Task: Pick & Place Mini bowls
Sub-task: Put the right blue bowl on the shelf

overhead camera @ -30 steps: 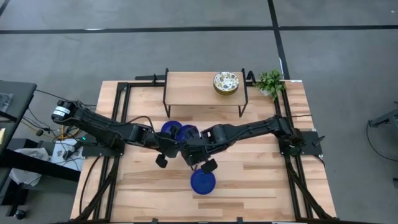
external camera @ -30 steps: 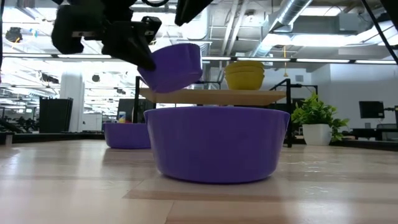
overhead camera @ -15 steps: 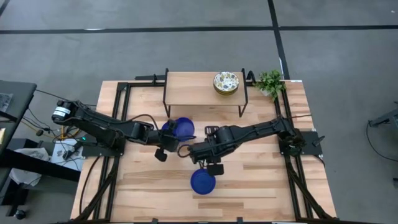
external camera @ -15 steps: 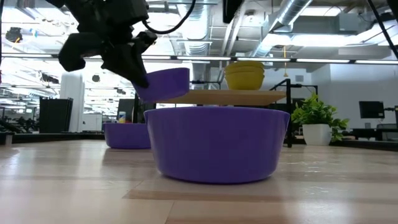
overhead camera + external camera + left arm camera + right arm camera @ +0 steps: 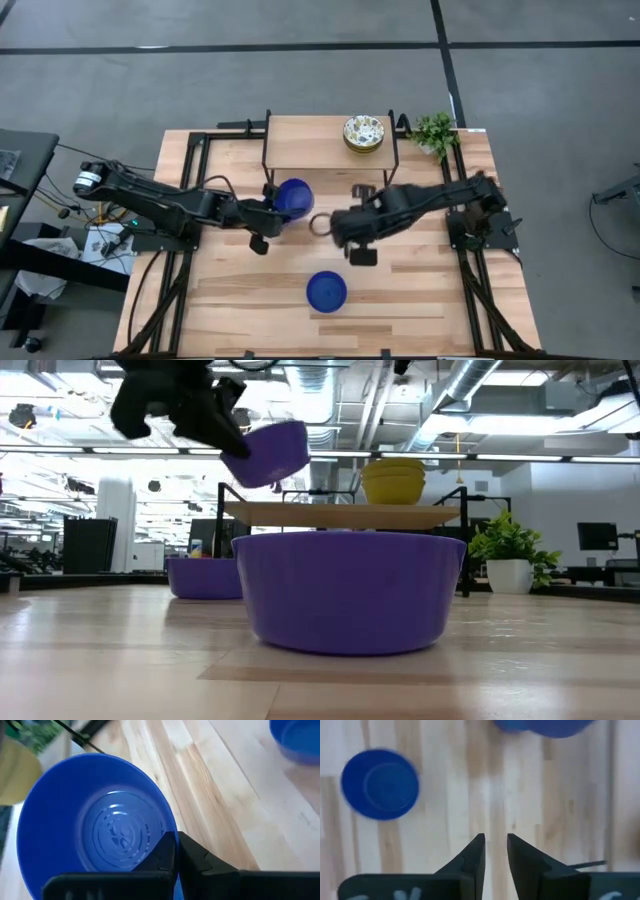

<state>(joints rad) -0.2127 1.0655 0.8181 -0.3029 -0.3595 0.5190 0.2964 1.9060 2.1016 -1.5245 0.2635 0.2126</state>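
My left gripper (image 5: 274, 214) is shut on a cobalt blue mini bowl (image 5: 293, 198), held in the air in front of the small wooden shelf (image 5: 310, 142). In the low view this bowl (image 5: 268, 452) is tilted, well above the table. A second blue bowl (image 5: 203, 577) rests on its base behind it; the held bowl hides it from above. A third blue bowl (image 5: 326, 291) sits on its base at the table's near middle. A stack of floral bowls (image 5: 364, 132) stands on the shelf. My right gripper (image 5: 494, 840) is empty above bare wood, its fingers a narrow gap apart. My left gripper holds the blue bowl by its rim (image 5: 171, 831), on the side toward the arm. One finger (image 5: 165, 854) is inside the bowl and one (image 5: 200, 861) outside, pinching the wall. The fingers come from the table's left, slanting down. The bowl is lifted clear and tilted.
A small potted plant (image 5: 434, 132) stands at the far right beside the shelf. The shelf's black legs (image 5: 268, 172) stand just behind the held bowl. Bare wood (image 5: 420, 280) lies at the table's near right and near left.
My left gripper has dipped, then risen with the blue bowl, carrying it a little toward the far edge and over the second blue bowl. My right gripper has drawn back from the near blue bowl toward the table's right and far side. That bowl has stayed put.
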